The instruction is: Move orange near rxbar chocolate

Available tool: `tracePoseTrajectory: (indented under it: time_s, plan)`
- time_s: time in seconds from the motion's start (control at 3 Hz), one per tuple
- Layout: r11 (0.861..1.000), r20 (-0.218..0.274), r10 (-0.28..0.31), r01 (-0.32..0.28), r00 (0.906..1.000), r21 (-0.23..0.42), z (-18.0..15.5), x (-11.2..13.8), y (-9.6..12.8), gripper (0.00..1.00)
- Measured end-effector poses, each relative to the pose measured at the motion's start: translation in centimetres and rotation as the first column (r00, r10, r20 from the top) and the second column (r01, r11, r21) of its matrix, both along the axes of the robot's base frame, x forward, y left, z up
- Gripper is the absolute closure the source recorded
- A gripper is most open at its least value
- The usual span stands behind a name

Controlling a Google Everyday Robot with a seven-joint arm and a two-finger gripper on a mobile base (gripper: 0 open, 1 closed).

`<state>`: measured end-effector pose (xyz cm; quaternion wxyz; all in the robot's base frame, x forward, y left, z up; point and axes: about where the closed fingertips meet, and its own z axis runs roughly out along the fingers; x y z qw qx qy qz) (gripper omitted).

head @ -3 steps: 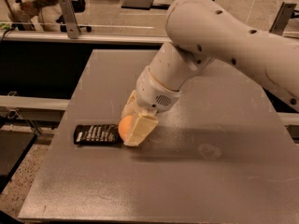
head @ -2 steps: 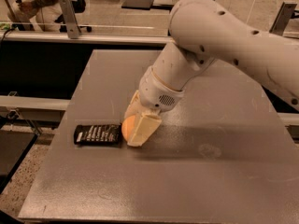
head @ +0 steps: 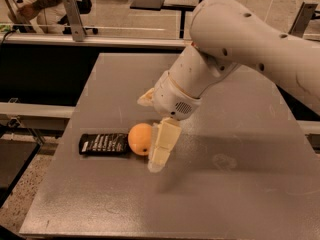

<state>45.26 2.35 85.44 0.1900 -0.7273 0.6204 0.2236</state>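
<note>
Since the earlier frames the gripper (head: 151, 133) has opened and lifted a little, so the orange (head: 139, 138), which was almost buried between the cream fingers (head: 162, 141), now shows nearly whole. The fruit itself has hardly shifted.

The grey bench (head: 225, 199) fills most of the view, with its far edge running under a metal rail (head: 100, 39) and its left edge falling off to darker floor. Over it the white arm (head: 245, 39) comes in from the upper right. A thick, rounded link slopes down toward the bench's middle, bends at a bulky joint, and ends in a wrist (head: 177, 91) with a small grille. The wrist is tilted down and to the left, above the bench's left half.

Below the wrist, one finger hangs down just beside the right side of the orange, with its tip low over the bench top. The other finger pokes out at the wrist's far left side, well apart from the first. The jaws stand spread and grip nothing.

The rxbar chocolate (head: 104, 143) lies flat near the left edge, in the front half of the bench, with its long side running along the front edge. The orange sits on the bench at the bar's right end, touching it or all but touching; a small dark spot shows low on its skin. A faint ring mark (head: 225, 160) lies on the bench, right of the gripper.
</note>
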Motion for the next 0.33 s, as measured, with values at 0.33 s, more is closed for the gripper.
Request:
tracePoseTrajectory:
  time_s: [0.33]
  plan:
    - [1.0, 0.0, 0.0, 0.0, 1.0, 0.0, 0.0, 0.0, 0.0, 0.0]
